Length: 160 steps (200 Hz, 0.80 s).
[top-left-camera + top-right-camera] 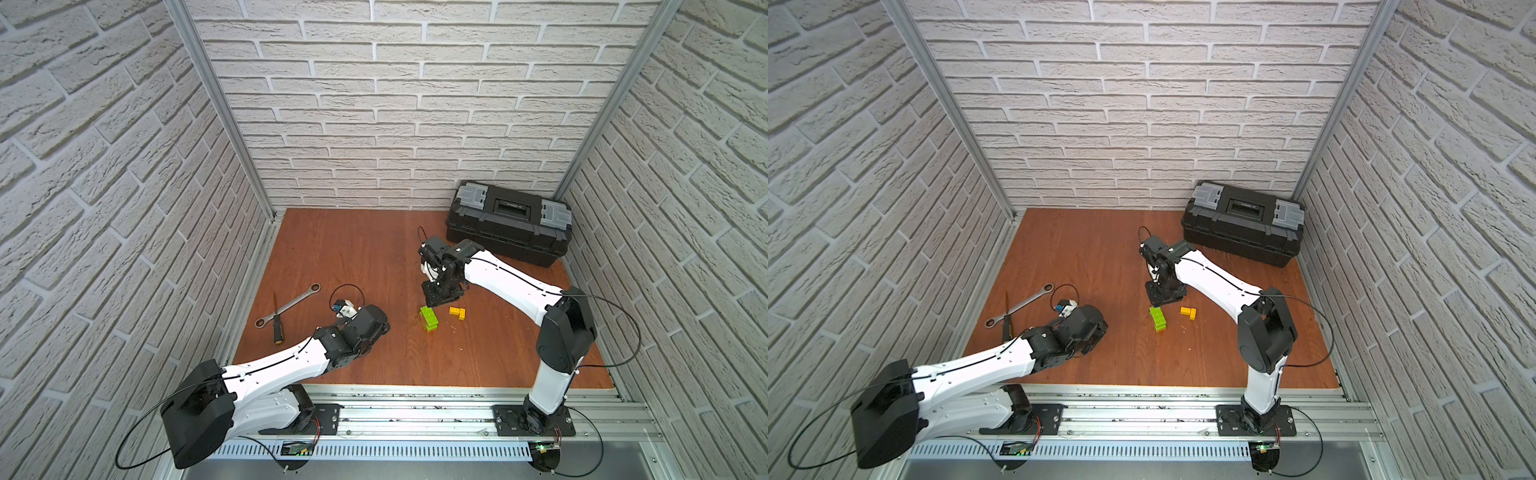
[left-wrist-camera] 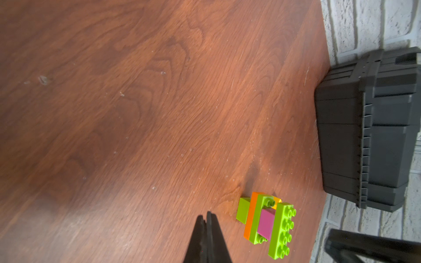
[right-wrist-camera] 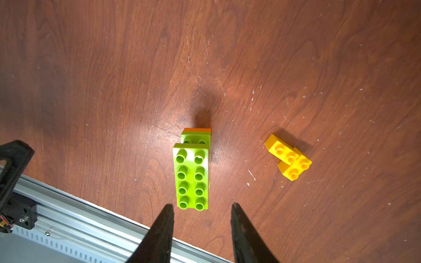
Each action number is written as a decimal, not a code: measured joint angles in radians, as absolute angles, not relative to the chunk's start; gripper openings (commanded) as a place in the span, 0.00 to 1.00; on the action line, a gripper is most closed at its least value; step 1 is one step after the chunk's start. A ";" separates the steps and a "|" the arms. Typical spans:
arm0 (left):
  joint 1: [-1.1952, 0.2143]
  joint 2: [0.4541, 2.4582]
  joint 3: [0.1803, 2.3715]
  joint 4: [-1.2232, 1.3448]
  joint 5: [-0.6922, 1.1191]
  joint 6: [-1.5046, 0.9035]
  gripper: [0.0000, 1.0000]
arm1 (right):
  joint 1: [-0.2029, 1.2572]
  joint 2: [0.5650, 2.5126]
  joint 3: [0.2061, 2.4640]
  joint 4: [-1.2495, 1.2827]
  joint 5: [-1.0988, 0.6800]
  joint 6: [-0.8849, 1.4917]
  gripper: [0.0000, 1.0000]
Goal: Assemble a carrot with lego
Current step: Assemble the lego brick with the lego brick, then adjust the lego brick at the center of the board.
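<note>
Carrot [image 1: 428,319] [image 1: 1157,319]: one unfinished stack stands on the table [image 1: 374,257], just right of centre in both top views. The left wrist view counts five joined bricks in the carrot [image 2: 265,224]: three lime green, one orange and one pink. The right wrist view shows the carrot [image 3: 192,177] from above, topped by a long eight-stud green brick.

Two yellow bricks [image 1: 457,312] [image 1: 1188,312] [image 3: 288,157] lie loose and touching each other, near the stack on its right.

The right pincer [image 1: 432,301] [image 3: 202,205] is just above the stack in the frame, its tips apart and holding nothing. The left pincer [image 1: 380,328] [image 2: 205,215] is pressed together and empty, left of the stack.

One wrench [image 1: 289,305] and one screwdriver [image 1: 276,322] cross at centre left.

One black toolbox [image 1: 509,224] [image 1: 1244,226] [image 2: 364,136] sits at right of centre with its lid down, so its contents are hidden.
</note>
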State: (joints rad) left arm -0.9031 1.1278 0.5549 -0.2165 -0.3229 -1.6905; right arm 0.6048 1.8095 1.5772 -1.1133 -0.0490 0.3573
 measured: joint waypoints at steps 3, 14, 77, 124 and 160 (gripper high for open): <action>-0.903 1.132 0.556 -0.218 -0.321 -1.686 0.00 | 0.603 1.807 1.577 -1.113 -0.049 0.355 0.45; -0.903 1.144 0.567 -0.231 -0.316 -1.673 0.00 | 0.588 1.800 1.575 -1.111 -0.047 0.349 0.45; -0.868 1.232 0.718 -0.242 -0.229 -1.443 0.43 | 0.408 1.792 1.454 -1.066 -0.066 0.309 0.46; -0.728 1.388 1.088 -0.358 0.042 -0.791 0.57 | 0.346 1.707 1.399 -1.058 -0.051 0.333 0.59; -0.714 1.537 1.422 -0.569 0.175 -0.267 0.35 | 0.290 1.559 1.347 -1.051 -0.040 0.363 0.56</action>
